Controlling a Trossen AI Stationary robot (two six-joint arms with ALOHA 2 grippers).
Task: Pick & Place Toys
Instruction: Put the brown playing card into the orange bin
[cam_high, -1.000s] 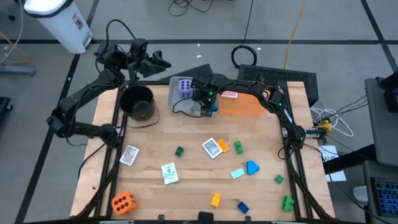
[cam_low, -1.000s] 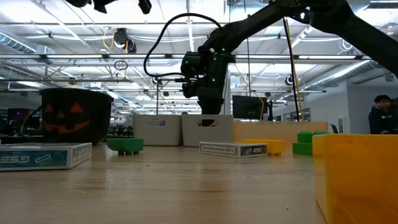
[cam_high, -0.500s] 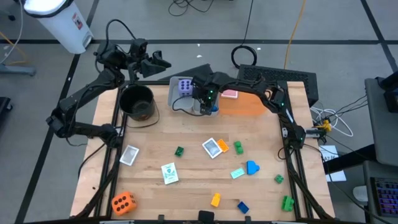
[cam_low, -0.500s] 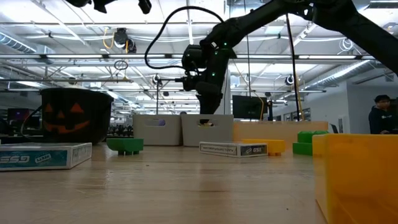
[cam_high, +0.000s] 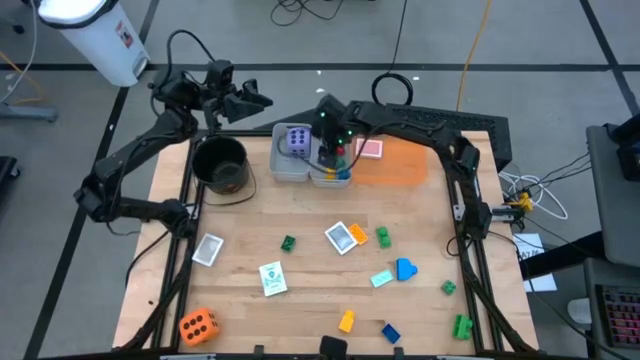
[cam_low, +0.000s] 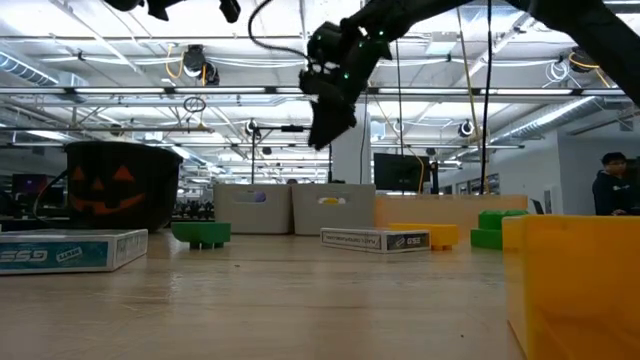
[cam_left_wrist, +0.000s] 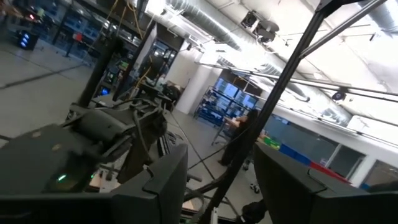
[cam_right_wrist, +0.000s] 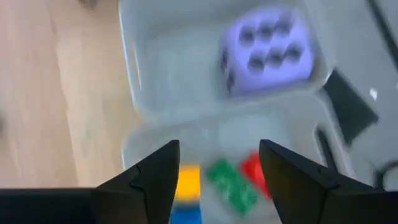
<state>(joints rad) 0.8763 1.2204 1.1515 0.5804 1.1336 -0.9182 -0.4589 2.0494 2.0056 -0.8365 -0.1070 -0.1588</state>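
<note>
We're looking at a big open workshop kind of space. The floor (cam_high: 90, 300) around the wooden desk (cam_high: 300, 310) is grey with dark tape lines, and cables (cam_high: 310, 10) snake across it. A white bin (cam_high: 95, 35) stands off the desk's far left corner. From desk level we see a ceiling full of pipes and strip lights (cam_low: 120, 45), glass partitions behind, and a person (cam_low: 612, 190) standing far off to the right.
</note>
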